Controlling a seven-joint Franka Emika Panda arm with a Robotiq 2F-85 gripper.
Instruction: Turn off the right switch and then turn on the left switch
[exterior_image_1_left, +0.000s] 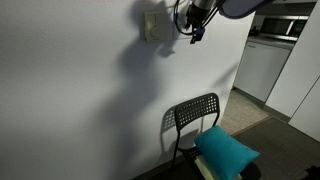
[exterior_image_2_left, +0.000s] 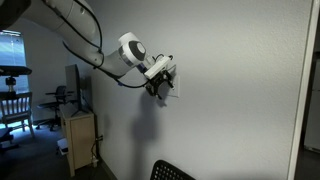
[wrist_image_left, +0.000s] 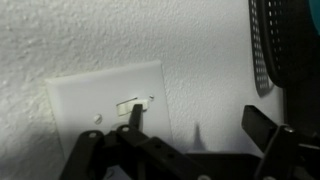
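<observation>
The gripper (wrist_image_left: 198, 128), jaws apart, holds one fingertip (wrist_image_left: 131, 115) at the right switch (wrist_image_left: 140, 101) on the white wall plate (wrist_image_left: 90, 95). If pushed off-centre, the narrow finger may slip off the small toggle and scrape the plate, leaving the switch unflipped.

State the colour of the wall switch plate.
White; the switch plate shows best in the wrist view.

A black chair (exterior_image_1_left: 195, 116) stands upright on the dark floor (exterior_image_1_left: 272, 138).
</observation>
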